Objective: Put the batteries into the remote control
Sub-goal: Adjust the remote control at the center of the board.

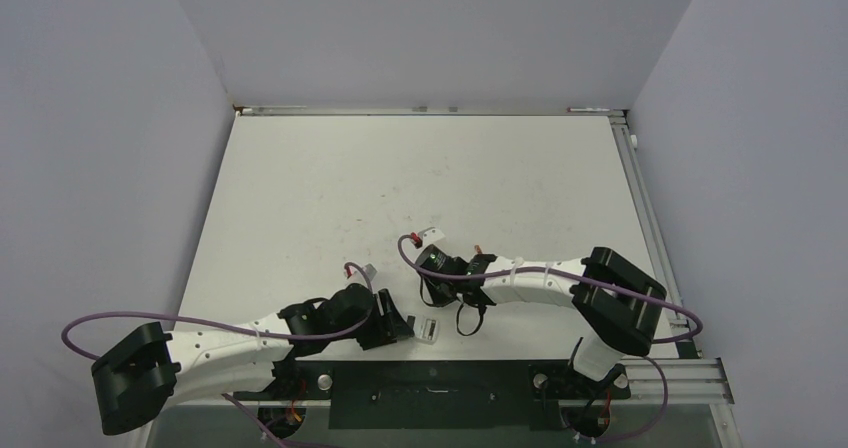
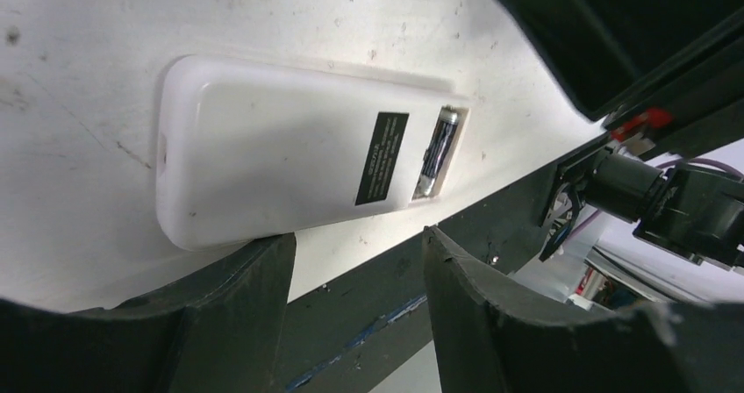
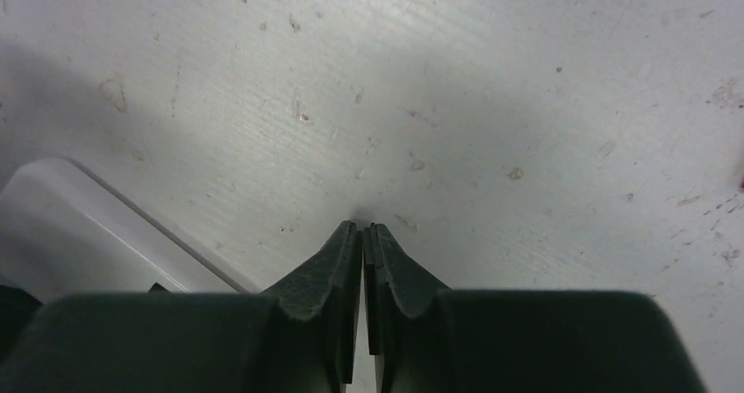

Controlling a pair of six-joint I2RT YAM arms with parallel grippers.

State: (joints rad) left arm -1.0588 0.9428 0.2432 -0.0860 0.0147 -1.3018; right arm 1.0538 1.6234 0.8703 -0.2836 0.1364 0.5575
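remote control (image 2: 272, 147): back up, long axis 9–3 o'clock | black label (image 2: 382, 158): print unreadable | battery (image 2: 439, 147): seated at 3 o'clock end | left gripper (image 2: 360, 296): released | right gripper (image 3: 363, 253): clenched, empty

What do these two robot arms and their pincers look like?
The left arm and right arm are white plastic shells with bulky black joints, and a thin purple cable loops along each. The left gripper and right gripper each end in two matte black, scoop-shaped fingers.
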